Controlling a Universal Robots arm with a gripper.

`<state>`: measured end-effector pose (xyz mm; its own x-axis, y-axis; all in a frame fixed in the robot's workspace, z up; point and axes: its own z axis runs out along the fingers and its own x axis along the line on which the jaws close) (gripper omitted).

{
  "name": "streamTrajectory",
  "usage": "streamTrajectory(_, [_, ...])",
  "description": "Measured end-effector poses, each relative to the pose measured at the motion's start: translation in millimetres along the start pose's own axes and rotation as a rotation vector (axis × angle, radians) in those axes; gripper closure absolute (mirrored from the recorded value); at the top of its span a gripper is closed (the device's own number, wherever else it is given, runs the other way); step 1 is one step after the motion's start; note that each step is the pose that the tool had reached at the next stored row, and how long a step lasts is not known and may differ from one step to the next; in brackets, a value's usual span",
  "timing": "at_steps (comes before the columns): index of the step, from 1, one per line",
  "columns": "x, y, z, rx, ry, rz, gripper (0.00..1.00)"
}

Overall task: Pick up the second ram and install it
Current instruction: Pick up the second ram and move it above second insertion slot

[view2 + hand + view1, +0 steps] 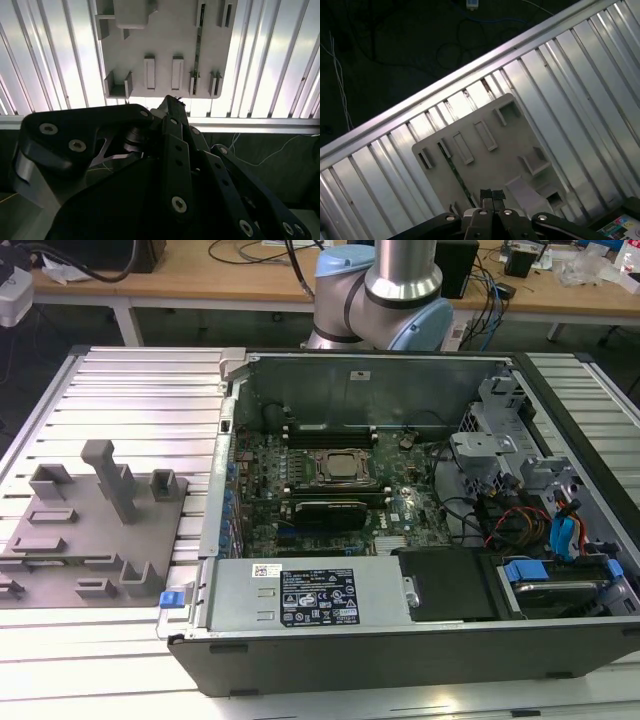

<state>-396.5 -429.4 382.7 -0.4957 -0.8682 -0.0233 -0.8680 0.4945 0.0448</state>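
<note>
From my station I see the gripper hanging over the gray tray, which both wrist views look down on. The jaws are clenched together with nothing between them. The second ram sits in the tray, standing on edge in a narrow slot, so it shows as a thin dark strip running between the pale holder blocks. In the first wrist view the fingertips are near one end of that strip but apart from it. I cannot tell how high above it they are. In the exterior view the tray rests flat on the ribbed metal surface, just beside the open computer case on the exterior view's left. Several upright gray blocks rise from the tray. Inside the case the motherboard lies exposed. The robot arm rises behind the far wall of the case.
</note>
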Motion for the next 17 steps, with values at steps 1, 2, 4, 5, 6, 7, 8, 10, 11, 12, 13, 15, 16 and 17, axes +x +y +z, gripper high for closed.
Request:
streamTrajectory(1, [0.0,0.0,0.0,-0.0003,0.0006,-0.014,0.89])
streamTrajectory(2, [0.0,0.0,0.0,-0.0005,0.0009,-0.021,0.89])
streamTrajectory(4, [0.0,0.0,0.0,-0.0010,0.0019,-0.041,0.89])
streamTrajectory(5, [0.0,0.0,0.0,-0.0015,0.0029,-0.064,0.89])
streamTrajectory(6, [0.0,0.0,0.0,-0.0019,0.0036,-0.080,0.89])
streamTrajectory(7, [0.0,0.0,0.0,-0.0021,0.0040,-0.089,0.89])
streamTrajectory(8, [0.0,0.0,0.0,-0.0023,0.0043,-0.096,0.89])
streamTrajectory(10, [0.0,0.0,0.0,-0.0026,0.0050,-0.112,0.89])
streamTrajectory(11, [0.0,0.0,0.0,-0.0029,0.0055,-0.123,0.89])
streamTrajectory(12, [0.0,0.0,0.0,-0.0032,0.0061,-0.135,0.89])
streamTrajectory(13, [0.0,0.0,0.0,-0.0036,0.0067,-0.150,0.89])
streamTrajectory(15, [0.0,0.0,0.0,-0.0043,0.0083,-0.185,0.89])
streamTrajectory(16, [0.0,0.0,0.0,-0.0046,0.0087,-0.195,0.89])
streamTrajectory(17, [0.0,0.0,0.0,-0.0047,0.0091,-0.203,0.89])
